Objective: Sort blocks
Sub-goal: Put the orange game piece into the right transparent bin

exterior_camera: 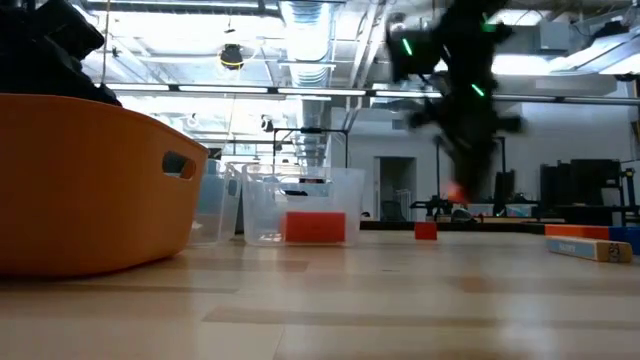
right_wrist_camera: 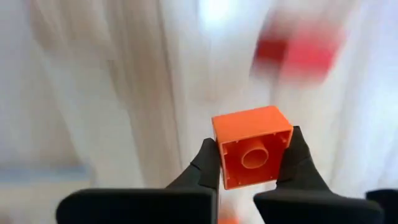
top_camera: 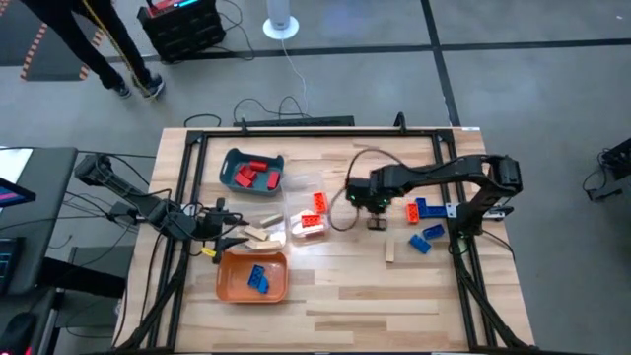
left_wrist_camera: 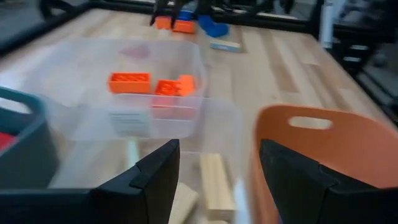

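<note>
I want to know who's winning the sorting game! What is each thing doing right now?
right gripper: shut on the orange block, lifted.
left gripper: open, empty, over the tan blocks.
teal tray: holds red blocks.
orange tray: holds blue blocks.
clear tray: holds orange blocks.

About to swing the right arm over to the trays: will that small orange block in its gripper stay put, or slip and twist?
The orange block looks like hard, hollow plastic, so probably light and stiff. The right gripper pinches two flat opposite sides, which should resist twisting. Its smooth walls could slip if jolted; move gently.
</note>
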`<action>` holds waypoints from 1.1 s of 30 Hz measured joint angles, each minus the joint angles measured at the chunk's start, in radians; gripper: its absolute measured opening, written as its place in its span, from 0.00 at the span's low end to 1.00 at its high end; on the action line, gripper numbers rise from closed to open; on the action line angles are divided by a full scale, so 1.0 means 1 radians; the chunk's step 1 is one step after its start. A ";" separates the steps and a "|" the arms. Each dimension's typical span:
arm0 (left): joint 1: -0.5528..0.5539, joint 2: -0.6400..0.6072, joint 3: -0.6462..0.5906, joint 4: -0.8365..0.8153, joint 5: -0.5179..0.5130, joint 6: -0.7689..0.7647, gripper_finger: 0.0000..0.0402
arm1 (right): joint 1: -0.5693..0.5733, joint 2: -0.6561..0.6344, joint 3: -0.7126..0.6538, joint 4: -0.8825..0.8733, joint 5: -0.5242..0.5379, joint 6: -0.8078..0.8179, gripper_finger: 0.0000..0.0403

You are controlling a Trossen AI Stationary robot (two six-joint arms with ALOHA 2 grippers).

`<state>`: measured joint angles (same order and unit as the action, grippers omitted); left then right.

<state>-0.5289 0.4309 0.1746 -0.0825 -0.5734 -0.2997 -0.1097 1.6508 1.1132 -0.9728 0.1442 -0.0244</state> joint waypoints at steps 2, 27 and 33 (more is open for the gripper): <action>0.000 0.000 0.000 -0.004 -0.031 0.004 0.54 | 0.023 -0.001 0.089 0.044 0.026 0.048 0.09; 0.002 0.000 0.001 0.015 -0.040 -0.010 0.54 | 0.076 0.547 0.893 -0.089 -0.104 0.210 0.38; 0.002 0.000 0.001 -0.001 -0.036 -0.010 0.54 | 0.057 0.518 0.977 -0.190 -0.122 0.210 0.52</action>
<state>-0.5268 0.4310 0.1753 -0.0831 -0.6090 -0.3097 -0.0526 2.1691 2.0905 -1.1628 0.0227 0.1860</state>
